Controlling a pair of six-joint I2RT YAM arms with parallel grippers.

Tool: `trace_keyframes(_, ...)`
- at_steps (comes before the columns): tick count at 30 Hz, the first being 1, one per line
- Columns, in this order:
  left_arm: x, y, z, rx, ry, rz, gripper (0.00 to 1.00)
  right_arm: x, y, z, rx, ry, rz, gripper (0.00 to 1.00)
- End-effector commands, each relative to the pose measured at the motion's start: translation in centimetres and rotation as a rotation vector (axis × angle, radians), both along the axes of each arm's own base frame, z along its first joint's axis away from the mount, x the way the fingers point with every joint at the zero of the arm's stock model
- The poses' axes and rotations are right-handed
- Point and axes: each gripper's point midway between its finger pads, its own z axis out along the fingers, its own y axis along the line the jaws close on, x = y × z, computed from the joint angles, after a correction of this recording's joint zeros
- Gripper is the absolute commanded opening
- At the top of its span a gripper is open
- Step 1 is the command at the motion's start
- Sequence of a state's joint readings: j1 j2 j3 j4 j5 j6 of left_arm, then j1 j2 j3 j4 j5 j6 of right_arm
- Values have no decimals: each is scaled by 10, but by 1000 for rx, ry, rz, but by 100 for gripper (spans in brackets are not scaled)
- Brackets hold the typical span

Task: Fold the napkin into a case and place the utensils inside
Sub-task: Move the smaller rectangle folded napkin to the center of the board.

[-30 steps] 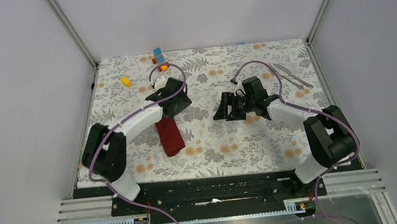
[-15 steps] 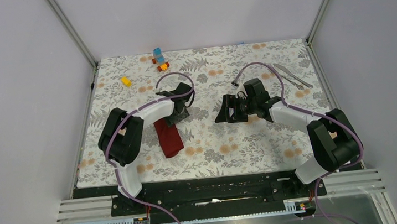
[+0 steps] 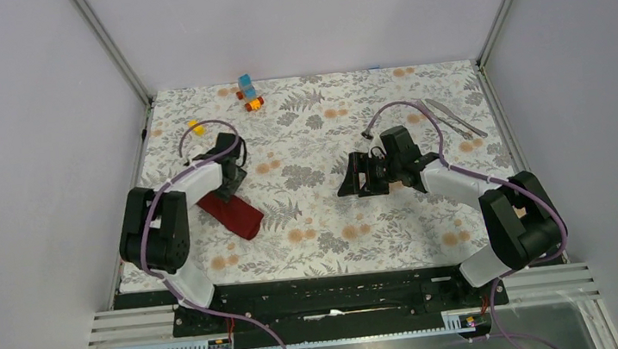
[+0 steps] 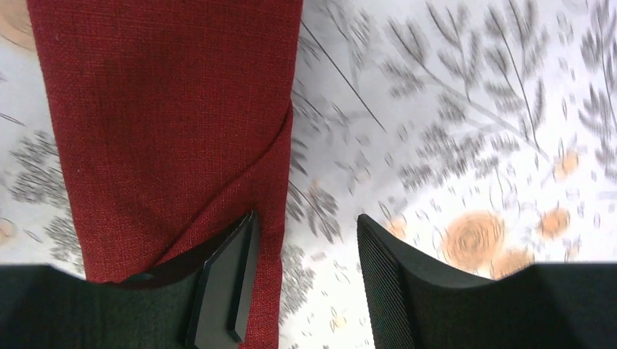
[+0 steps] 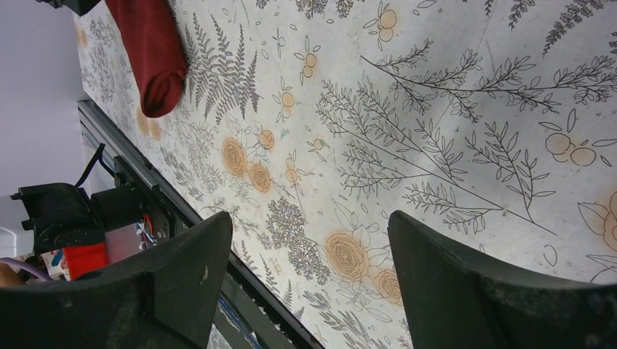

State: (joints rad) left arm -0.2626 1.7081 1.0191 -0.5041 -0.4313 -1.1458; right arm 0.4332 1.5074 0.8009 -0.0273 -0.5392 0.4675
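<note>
Napkin lies as a narrow folded strip on the left of the table, slanted, its near end pointing toward centre-front. Left gripper sits low at the strip's far end. In the wrist view its jaws are part-spread: one finger is on top of the cloth, the other is down over bare table, and the strip's long edge runs between them. No pinch that you can see. Right gripper hangs mid-table, jaws wide, nothing in them. Utensils lie together at the far right, well apart from the cloth.

Step in hand, by my reading: squaring the strip or opening its mouth for the utensils. Keep the cloth-side finger shallow and close on the top layer only, or the fold may drag open. Work along the strip's length, not across it. Soft cloth bunches sideways.

Room: the table's left edge is near the strip's outer end, so you have little margin there. Open ground lies between the two arms, so work toward centre. Toy blocks sit at the far edge. A yellow block lies just beyond the left wrist; mind it on lift-out. The right arm looks to have a free run back to the utensils.
</note>
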Motion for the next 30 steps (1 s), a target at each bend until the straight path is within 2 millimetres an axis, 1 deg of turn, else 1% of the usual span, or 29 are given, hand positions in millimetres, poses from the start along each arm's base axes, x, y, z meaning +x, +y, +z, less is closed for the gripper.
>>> trace_keyframes(1,-2,42,2,-1,-26,116,57,-3,1,4,-13,-28,17,85)
trace_keyframes(4,-3,62,4,-15,-45,144,57,-2,2,1,-19,-21,20,85)
trace_keyframes(6,-1,70,8,-18,-55,138,57,0,2,-1,-27,-18,16,85)
trace_keyframes(7,3,70,14,-17,-63,115,58,0,2,-1,-32,-16,15,85)
trace_keyframes(9,10,66,23,-37,-81,73,62,2,0,-2,-45,-20,11,85)
trace_keyframes(12,20,45,47,-125,-140,-20,65,4,-5,-2,-81,-30,1,85)
trace_keyframes(15,26,18,93,-204,-262,-167,68,4,-11,2,-114,-51,-6,85)
trace_keyframes(16,27,7,110,-225,-309,-248,69,5,-14,3,-131,-61,-12,86)
trace_keyframes(17,28,-8,134,-251,-391,-363,70,6,-18,5,-151,-74,-21,86)
trace_keyframes(18,25,-28,157,-293,-481,-509,72,8,-24,6,-179,-87,-34,87)
trace_keyframes(19,20,-46,180,-325,-579,-629,76,8,-27,7,-197,-97,-35,87)
trace_keyframes(20,11,-61,198,-346,-654,-727,79,12,-34,7,-239,-108,-59,87)
trace_keyframes(21,0,-78,212,-373,-705,-831,80,13,-37,8,-258,-115,-63,88)
trace_keyframes(23,-25,-114,227,-436,-743,-1035,81,22,-47,8,-319,-140,-99,88)
trace_keyframes(25,-44,-137,232,-463,-764,-1156,82,35,-56,14,-381,-169,-125,89)
trace_keyframes(26,-53,-147,234,-474,-777,-1203,82,43,-62,18,-423,-190,-143,93)
trace_keyframes(27,-61,-156,234,-482,-785,-1246,83,53,-69,25,-456,-210,-164,96)
trace_keyframes(29,-75,-175,235,-488,-797,-1350,84,78,-88,38,-479,-240,-231,97)
trace_keyframes(30,-82,-182,234,-489,-794,-1398,84,94,-98,48,-484,-259,-270,97)
